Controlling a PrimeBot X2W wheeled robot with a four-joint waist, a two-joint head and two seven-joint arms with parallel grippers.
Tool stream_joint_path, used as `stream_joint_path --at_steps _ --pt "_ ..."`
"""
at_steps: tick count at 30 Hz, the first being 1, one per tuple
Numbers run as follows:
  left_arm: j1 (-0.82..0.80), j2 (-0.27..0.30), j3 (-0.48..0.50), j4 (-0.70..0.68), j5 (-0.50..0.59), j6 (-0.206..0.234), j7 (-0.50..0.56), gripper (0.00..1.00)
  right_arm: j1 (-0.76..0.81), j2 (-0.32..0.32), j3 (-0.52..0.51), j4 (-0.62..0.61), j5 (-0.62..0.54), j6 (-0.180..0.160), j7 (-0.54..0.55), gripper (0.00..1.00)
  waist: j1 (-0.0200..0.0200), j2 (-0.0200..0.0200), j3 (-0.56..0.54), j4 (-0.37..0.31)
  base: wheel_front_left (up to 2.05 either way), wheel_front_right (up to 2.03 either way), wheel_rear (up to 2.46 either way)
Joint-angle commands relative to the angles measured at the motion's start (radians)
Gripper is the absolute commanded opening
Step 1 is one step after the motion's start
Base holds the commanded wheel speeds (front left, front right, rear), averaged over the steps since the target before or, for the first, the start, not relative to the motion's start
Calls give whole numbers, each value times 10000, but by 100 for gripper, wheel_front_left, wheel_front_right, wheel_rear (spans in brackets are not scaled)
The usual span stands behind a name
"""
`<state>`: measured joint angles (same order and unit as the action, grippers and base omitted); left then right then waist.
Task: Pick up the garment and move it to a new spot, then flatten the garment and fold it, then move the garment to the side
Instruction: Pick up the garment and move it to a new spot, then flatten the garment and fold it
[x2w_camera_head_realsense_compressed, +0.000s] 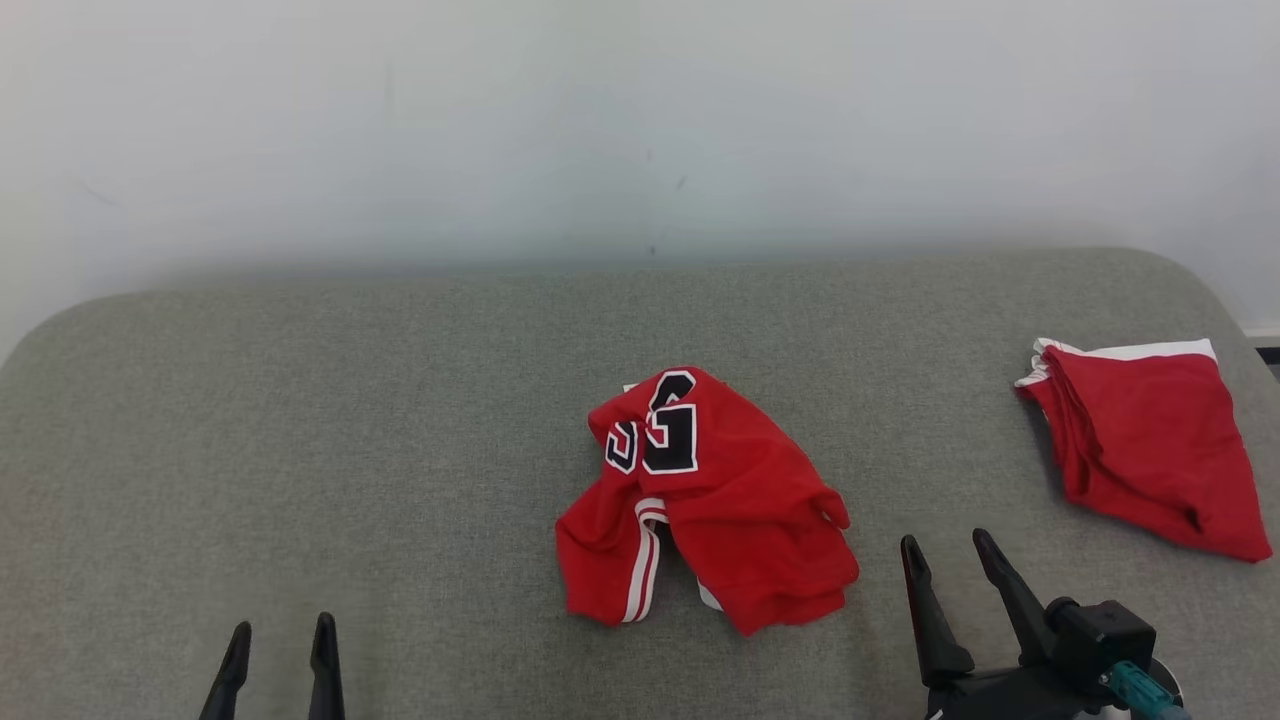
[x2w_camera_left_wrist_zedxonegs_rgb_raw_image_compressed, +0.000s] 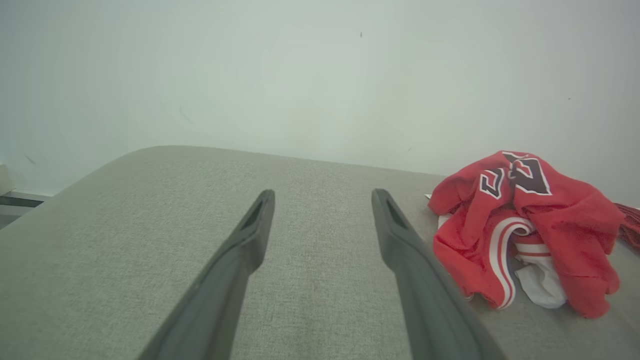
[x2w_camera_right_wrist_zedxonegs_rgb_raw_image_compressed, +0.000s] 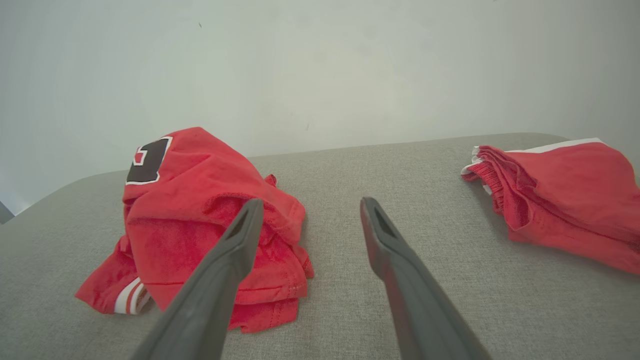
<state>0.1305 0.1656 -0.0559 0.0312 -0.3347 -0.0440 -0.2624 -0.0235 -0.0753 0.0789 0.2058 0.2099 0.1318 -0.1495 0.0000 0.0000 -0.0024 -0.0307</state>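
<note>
A crumpled red garment (x2w_camera_head_realsense_compressed: 705, 500) with black numerals and white stripes lies in a heap mid-table, seen also in the left wrist view (x2w_camera_left_wrist_zedxonegs_rgb_raw_image_compressed: 525, 230) and the right wrist view (x2w_camera_right_wrist_zedxonegs_rgb_raw_image_compressed: 200, 230). My right gripper (x2w_camera_head_realsense_compressed: 945, 550) stands open just right of the heap, apart from it; along its own fingers (x2w_camera_right_wrist_zedxonegs_rgb_raw_image_compressed: 308, 206) the left finger overlaps the heap's edge in that view. My left gripper (x2w_camera_head_realsense_compressed: 282, 632) is open near the front left, well away from the garment, its fingers (x2w_camera_left_wrist_zedxonegs_rgb_raw_image_compressed: 322, 196) over bare cloth surface.
A second red garment (x2w_camera_head_realsense_compressed: 1145, 445), folded with a white edge, lies at the table's right side (x2w_camera_right_wrist_zedxonegs_rgb_raw_image_compressed: 565, 192). The grey fabric table (x2w_camera_head_realsense_compressed: 300, 420) ends at a pale wall behind; its rounded corners show at far left and right.
</note>
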Motion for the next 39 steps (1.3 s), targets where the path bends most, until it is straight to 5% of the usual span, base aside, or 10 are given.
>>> stream_joint_path --at_steps 1,26,39 --pt "156 -63 125 5 154 -23 -27 100 -33 20 -6 36 -66 -24 -67 100 0 0 -103 116 0 0 0" --pt "223 -738 575 600 641 -638 -29 100 -31 151 211 91 -177 -24 -28 100 0 0 -95 19 0 0 0" --pt "-1105 -169 -1564 1508 712 -874 871 100 -262 58 641 100 -53 -24 110 100 0 0 -39 -1154 0 0 0"
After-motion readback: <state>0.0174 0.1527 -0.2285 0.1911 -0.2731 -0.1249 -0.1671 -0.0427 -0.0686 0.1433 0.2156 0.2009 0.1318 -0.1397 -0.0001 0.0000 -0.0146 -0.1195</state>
